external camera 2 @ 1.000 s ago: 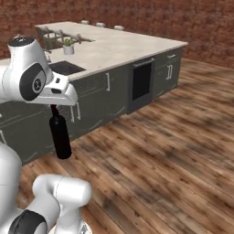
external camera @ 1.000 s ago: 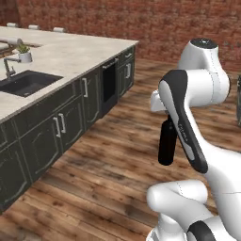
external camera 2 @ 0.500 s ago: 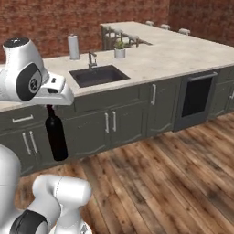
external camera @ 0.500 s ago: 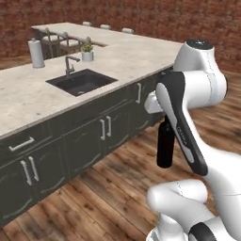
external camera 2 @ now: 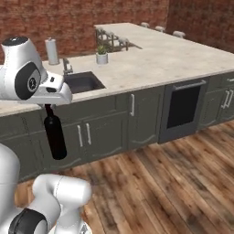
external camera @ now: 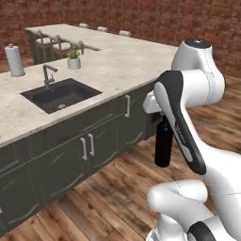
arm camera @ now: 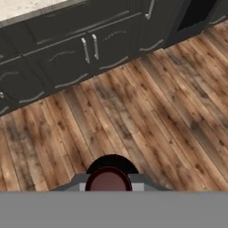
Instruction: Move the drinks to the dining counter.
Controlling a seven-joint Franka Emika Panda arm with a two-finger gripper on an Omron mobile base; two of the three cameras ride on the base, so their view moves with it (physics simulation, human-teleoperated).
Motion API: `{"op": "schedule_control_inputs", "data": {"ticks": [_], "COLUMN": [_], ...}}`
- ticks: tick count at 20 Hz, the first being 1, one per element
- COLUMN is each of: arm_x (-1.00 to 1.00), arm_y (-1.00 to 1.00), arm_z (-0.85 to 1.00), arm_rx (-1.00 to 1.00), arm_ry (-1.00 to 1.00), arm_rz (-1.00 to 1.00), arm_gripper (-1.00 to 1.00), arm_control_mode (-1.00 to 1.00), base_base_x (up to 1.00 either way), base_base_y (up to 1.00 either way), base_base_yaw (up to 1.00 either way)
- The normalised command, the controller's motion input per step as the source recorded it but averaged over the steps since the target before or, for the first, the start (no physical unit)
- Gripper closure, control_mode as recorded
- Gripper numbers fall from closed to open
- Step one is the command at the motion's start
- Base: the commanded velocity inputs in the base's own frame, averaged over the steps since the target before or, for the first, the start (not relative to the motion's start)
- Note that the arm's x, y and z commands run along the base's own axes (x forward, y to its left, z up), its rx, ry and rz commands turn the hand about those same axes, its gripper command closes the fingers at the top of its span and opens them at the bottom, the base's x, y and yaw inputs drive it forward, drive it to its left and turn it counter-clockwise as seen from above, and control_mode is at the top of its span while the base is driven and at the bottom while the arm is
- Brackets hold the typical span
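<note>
While the hand (external camera 2: pixel 47 106) grips the wine bottle (external camera 2: pixel 55 136) by its neck, hanging upright above the floor (external camera 2: pixel 173 183) beside the sink worktop (external camera 2: pixel 183 59), this looks like the carrying step; next, reaching the stool-lined dining worktop (external camera: pixel 70 33) and setting it down upright.

I see the tall black wine bottle (external camera: pixel 163 142) hanging upright by its neck from my tool (external camera 2: pixel 48 106), well above the wooden floor and in front of the dark cabinets. In the hand view its round dark red top (arm camera: pixel 108 180) faces the camera.
</note>
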Motion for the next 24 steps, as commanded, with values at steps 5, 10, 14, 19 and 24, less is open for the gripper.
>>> {"op": "schedule_control_inputs", "data": {"ticks": [5,10,14,19,24], "arm_x": [0.0,0.0,0.0,0.0,0.0], "arm_y": [0.0,0.0,0.0,0.0,0.0], "arm_z": [0.0,0.0,0.0,0.0,0.0], "arm_rx": [0.0,0.0,0.0,0.0,0.0], "arm_ry": [0.0,0.0,0.0,0.0,0.0], "arm_rz": [0.0,0.0,0.0,0.0,0.0], "arm_gripper": [1.0,1.0,1.0,1.0,1.0], "arm_control_mode": [1.0,1.0,1.0,1.0,1.0], "base_base_x": [1.0,1.0,1.0,1.0,1.0], "base_base_y": [-0.86,-1.0,-1.0,-1.0,-1.0], "base_base_yaw": [0.08,0.1,0.09,0.11,0.12]}}
